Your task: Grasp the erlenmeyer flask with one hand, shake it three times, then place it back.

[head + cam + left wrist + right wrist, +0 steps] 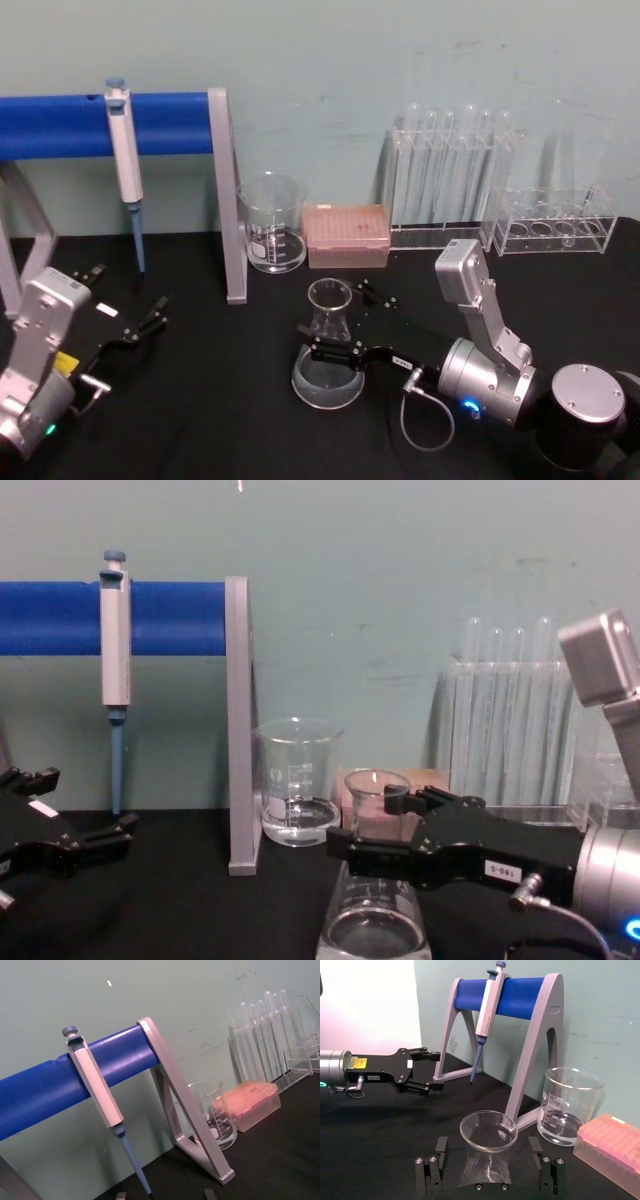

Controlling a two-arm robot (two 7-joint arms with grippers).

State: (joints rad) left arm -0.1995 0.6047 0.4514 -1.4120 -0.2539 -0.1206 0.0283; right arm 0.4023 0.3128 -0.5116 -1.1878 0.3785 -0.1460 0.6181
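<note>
The erlenmeyer flask stands upright on the black table, centre front, with a little clear liquid in its wide base. My right gripper reaches in from the right and is open. Its two black fingers stand on either side of the flask's neck. The right wrist view shows a gap between each finger and the flask. In the chest view the right gripper sits at neck height on the flask. My left gripper rests open and empty at the left, well away from the flask.
A glass beaker and a pink tip box stand just behind the flask. A pipette hangs on the blue-barred stand at the back left. Test tube racks line the back right.
</note>
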